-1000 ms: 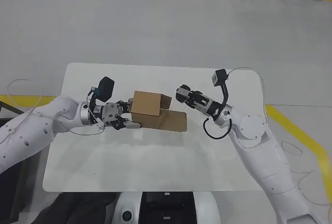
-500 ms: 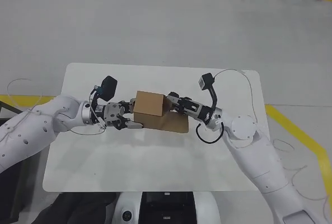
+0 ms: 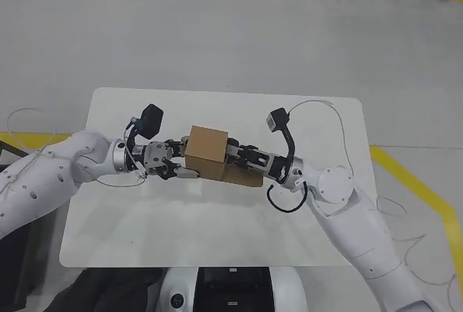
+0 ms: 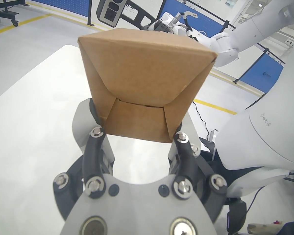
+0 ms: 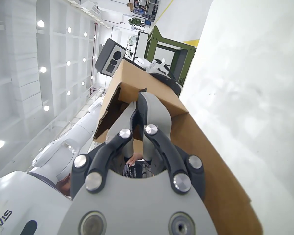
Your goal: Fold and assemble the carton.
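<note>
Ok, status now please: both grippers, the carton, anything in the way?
Left gripper shut on carton, closed end. Right gripper shut, tips inside open end. Long flap in the air, under right gripper.

The carton (image 4: 147, 72) is plain brown cardboard: matt, faintly fibrous, its cut edge at the open end rough and frayed. Under the carton, the table (image 3: 215, 226) is smooth white with a dull sheen. My left gripper (image 4: 137, 116), at the carton's folded end, has pale grey plastic fingers (image 4: 79, 121), matt black links and bright polished metal screws. My right gripper (image 5: 138, 99), in the carton's open end, is alike — grey shells, dark ribbed pads (image 5: 141, 108).
</note>
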{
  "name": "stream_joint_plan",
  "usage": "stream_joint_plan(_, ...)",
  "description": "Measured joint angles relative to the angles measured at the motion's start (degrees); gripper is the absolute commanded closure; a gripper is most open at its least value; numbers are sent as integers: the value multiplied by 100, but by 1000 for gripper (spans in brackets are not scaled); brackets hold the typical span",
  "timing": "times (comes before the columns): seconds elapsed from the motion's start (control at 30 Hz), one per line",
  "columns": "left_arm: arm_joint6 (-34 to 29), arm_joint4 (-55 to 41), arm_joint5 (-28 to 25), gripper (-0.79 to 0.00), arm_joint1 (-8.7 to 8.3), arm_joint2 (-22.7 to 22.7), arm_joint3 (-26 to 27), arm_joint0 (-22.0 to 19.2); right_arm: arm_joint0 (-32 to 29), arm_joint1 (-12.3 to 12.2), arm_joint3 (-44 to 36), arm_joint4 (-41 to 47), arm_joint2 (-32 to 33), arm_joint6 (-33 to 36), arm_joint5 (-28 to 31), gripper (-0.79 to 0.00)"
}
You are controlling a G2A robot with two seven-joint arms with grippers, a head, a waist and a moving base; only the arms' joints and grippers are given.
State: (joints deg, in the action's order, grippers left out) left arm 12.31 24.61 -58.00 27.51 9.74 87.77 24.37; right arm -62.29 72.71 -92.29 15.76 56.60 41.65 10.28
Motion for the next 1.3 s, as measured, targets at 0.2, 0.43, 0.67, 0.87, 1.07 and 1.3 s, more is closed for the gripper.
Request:
stream_joint_plan(0.2,-8,24,1,-326,6,0,21,-6,117,45,48,-28,-123,-74,-1,0)
stream_joint_plan(0.43,4,63,1,-323,38,0,-137,-24,-62,-20,3,-80,216,-170,35,0)
stream_joint_plan(0.67,128,80,0,-323,67,0,-337,-33,-531,-173,-314,-68,944,-156,-17,0)
stream_joint_plan(0.87,527,204,0,-320,38,0,-501,-82,-954,-278,-514,-49,1392,-108,-552,0)
stream_joint_plan(1.07,982,482,0,-317,-23,0,-507,-86,-1089,-291,-380,172,1356,30,-911,-34)
stream_joint_plan(1.3,1369,823,0,-317,-62,0,-485,-65,-917,-220,21,830,1041,323,-876,-62)
